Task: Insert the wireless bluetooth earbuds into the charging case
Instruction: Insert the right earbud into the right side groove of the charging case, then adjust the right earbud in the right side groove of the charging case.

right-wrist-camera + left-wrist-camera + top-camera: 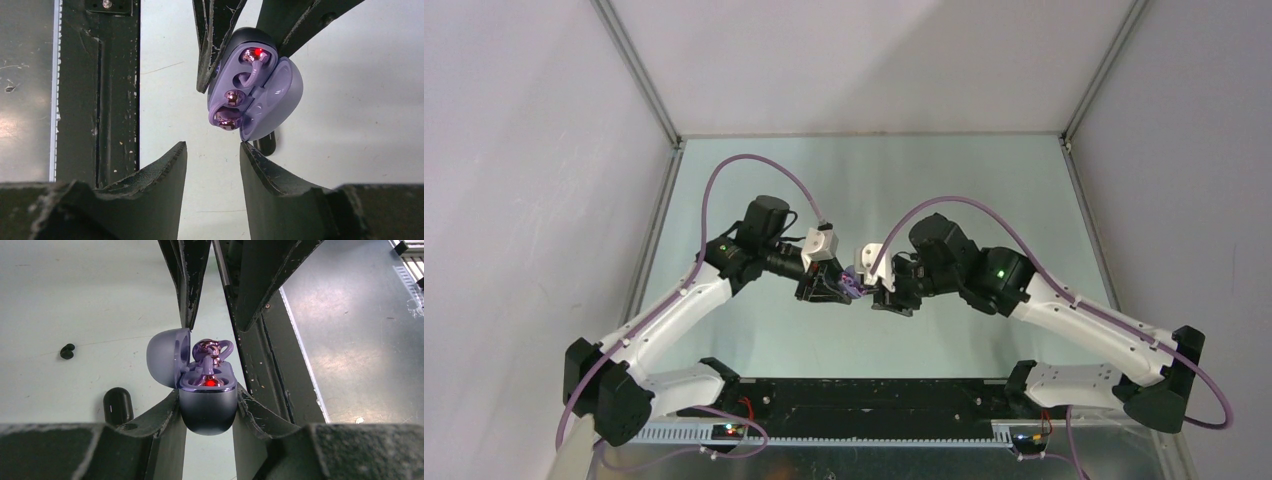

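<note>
The lilac charging case (pixel 207 407) hangs above the table with its lid (pixel 167 357) swung open. My left gripper (pixel 207 390) is shut on its body. A red light glows inside. One pale lilac earbud (pixel 251 57) sits at the lit end of the case (pixel 265 100). A second earbud (pixel 228 118) lies at the other end and sticks out over the rim. My right gripper (pixel 212 145) is open and holds nothing, its fingertips just short of the lid's edge. From above, both grippers (pixel 829 285) (pixel 881 295) meet at the case (pixel 854 283).
A black earbud (pixel 67 351) lies loose on the pale table. A black oval case (pixel 118 406) rests on the table below the lilac case. The dark base rail (pixel 97 90) and the metal front edge (pixel 360 340) run close by.
</note>
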`<action>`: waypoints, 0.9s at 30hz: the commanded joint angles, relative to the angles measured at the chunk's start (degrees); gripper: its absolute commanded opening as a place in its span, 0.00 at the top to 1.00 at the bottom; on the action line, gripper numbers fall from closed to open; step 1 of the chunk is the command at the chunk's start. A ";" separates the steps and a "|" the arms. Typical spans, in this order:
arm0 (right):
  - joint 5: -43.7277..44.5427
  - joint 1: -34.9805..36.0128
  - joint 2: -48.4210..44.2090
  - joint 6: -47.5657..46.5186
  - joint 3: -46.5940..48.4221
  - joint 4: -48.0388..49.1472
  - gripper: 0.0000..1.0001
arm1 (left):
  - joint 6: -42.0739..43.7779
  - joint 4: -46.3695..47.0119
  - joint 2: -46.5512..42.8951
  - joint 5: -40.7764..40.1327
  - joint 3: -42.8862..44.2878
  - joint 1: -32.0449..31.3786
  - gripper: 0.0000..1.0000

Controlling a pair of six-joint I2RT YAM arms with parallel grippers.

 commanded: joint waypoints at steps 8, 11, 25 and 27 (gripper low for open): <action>-0.04 2.15 -0.89 -0.70 0.17 3.88 0.52 | -0.36 1.23 -0.47 1.59 2.22 -0.16 0.97; -0.33 2.15 -1.07 -0.56 0.12 3.77 0.52 | -0.37 1.29 -0.36 1.54 2.17 -0.16 0.97; 1.06 2.21 -3.84 -0.96 0.24 3.15 0.52 | -0.61 1.50 -0.11 1.26 2.31 -0.12 0.97; 0.32 2.12 -3.97 -0.86 0.31 2.71 0.52 | -0.69 1.55 -0.02 1.29 2.32 -0.15 0.97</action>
